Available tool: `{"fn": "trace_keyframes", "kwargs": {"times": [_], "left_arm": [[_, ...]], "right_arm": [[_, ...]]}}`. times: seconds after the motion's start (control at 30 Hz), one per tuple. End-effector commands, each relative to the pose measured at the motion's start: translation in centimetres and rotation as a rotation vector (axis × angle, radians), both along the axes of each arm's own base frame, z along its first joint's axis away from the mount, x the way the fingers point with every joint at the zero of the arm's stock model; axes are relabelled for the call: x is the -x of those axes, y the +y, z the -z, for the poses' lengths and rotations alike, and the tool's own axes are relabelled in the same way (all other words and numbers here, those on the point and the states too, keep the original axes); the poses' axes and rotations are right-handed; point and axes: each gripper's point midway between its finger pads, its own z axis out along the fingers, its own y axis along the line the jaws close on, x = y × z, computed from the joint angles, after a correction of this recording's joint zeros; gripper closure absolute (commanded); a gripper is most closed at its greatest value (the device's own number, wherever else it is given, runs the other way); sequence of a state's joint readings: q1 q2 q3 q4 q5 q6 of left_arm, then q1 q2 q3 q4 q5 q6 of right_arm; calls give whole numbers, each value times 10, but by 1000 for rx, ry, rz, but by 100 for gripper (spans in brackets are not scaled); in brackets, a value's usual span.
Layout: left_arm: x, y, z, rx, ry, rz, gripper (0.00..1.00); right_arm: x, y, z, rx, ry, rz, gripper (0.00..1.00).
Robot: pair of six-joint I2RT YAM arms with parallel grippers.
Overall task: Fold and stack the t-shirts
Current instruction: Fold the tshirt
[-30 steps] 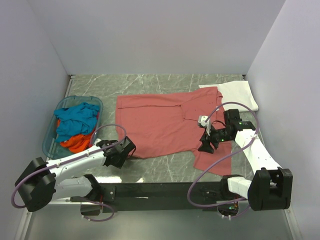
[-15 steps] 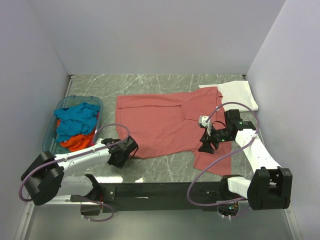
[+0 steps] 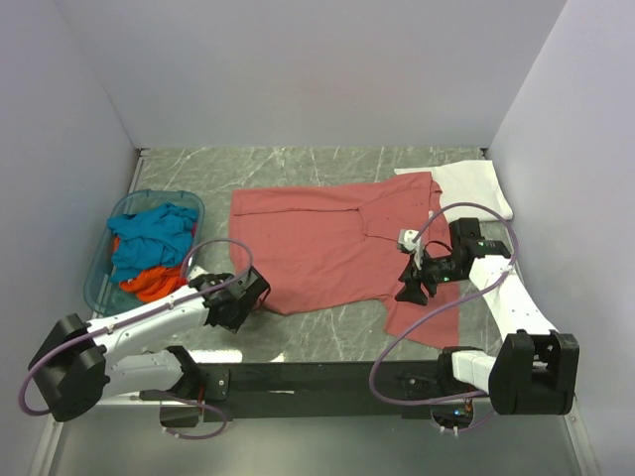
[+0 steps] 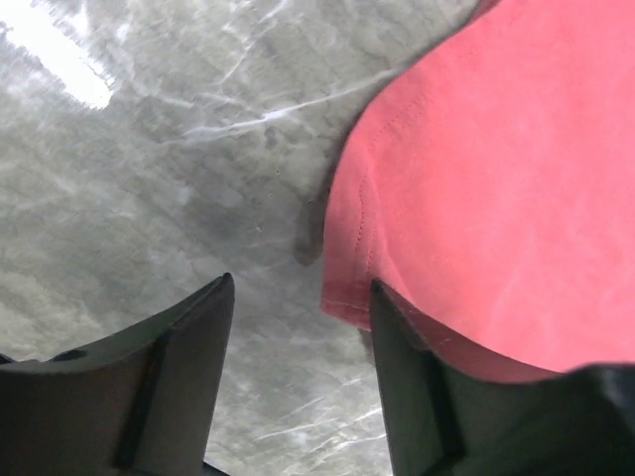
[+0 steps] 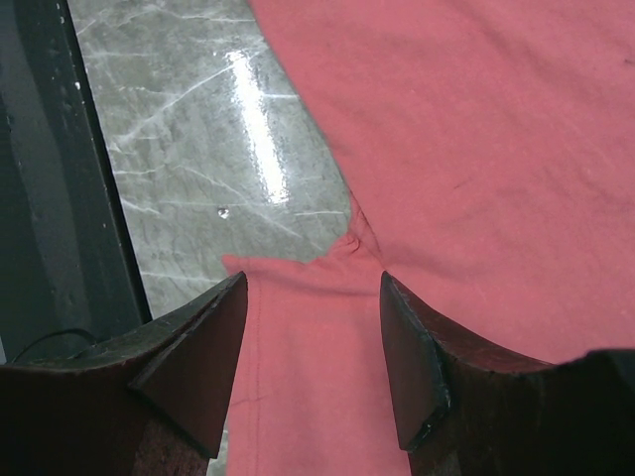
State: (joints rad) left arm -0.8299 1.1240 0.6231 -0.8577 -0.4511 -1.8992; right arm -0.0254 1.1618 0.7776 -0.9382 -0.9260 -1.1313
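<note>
The dusty-red t-shirt [image 3: 317, 253] lies flat on the table [image 3: 298, 164]; it looks soft, light and limp; the left gripper [image 4: 298, 297] and right gripper [image 5: 313, 288] are spread, pinching nothing; good holds seem the 2 places below them, hem corner and sleeve seam.

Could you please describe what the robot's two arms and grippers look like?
The left arm and right arm have white links, black joints and a looping purple cable each. The left gripper and right gripper are black, with dark wedge-shaped fingers.

t-shirts [image 3: 317, 248] [image 3: 476, 183] [image 3: 149, 233] [image 3: 151, 286]: 4 | basket [image 3: 96, 288]: 1 | arms [image 3: 149, 322] [image 3: 508, 297]: 2 | pincers [image 3: 260, 300] [image 3: 409, 292]: 2
</note>
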Motion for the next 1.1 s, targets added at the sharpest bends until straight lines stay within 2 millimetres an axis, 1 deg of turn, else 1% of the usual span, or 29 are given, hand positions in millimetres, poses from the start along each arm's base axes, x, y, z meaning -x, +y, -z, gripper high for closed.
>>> {"fn": "trace_keyframes", "kwargs": {"times": [0.0,0.03,0.07,0.17,0.2,0.3,0.33,0.37,0.4,0.43,0.57,0.6,0.77,0.97,1.03,1.07], "left_arm": [[-9,-1,-1,-60,-33,105,32],[-12,-5,-1,-62,-40,127,30],[-15,-9,0,-85,-37,195,29],[-17,-15,3,-97,-22,245,28],[-17,-16,6,-104,-9,247,26],[-16,-20,12,-98,8,262,27],[-20,-25,12,-78,-11,267,28],[-20,-26,14,-75,-12,273,28],[-22,-27,14,-70,-19,270,30],[-27,-32,11,-55,-44,272,31],[-35,-36,9,-65,-71,280,37],[-36,-36,8,-72,-76,278,42],[-39,-34,11,-99,-72,291,54],[-40,-34,11,-92,-85,295,60],[-40,-34,8,-91,-92,295,65],[-40,-34,7,-91,-97,296,65]], "right_arm": [[-2,2,-9,-27,-20,-11,37],[-2,2,-10,-29,-21,-12,37],[-2,1,-9,-29,-20,-11,37],[-2,1,-10,-30,-18,-10,37],[-2,1,-10,-34,-18,-9,37],[-1,0,-10,-35,-16,-7,37],[-2,0,-11,-36,-17,-7,37],[-1,0,-11,-38,-15,-9,37],[-1,0,-11,-37,-13,-10,37],[-1,0,-11,-39,-11,-10,37],[-1,-1,-11,-38,-14,-9,37],[-1,-1,-11,-40,-12,-7,37],[-1,-2,-10,-40,-8,-5,37],[-1,-2,-11,-44,-10,-7,37],[-1,-3,-11,-44,-8,-6,37],[-1,-3,-11,-44,-7,-6,37]]}}
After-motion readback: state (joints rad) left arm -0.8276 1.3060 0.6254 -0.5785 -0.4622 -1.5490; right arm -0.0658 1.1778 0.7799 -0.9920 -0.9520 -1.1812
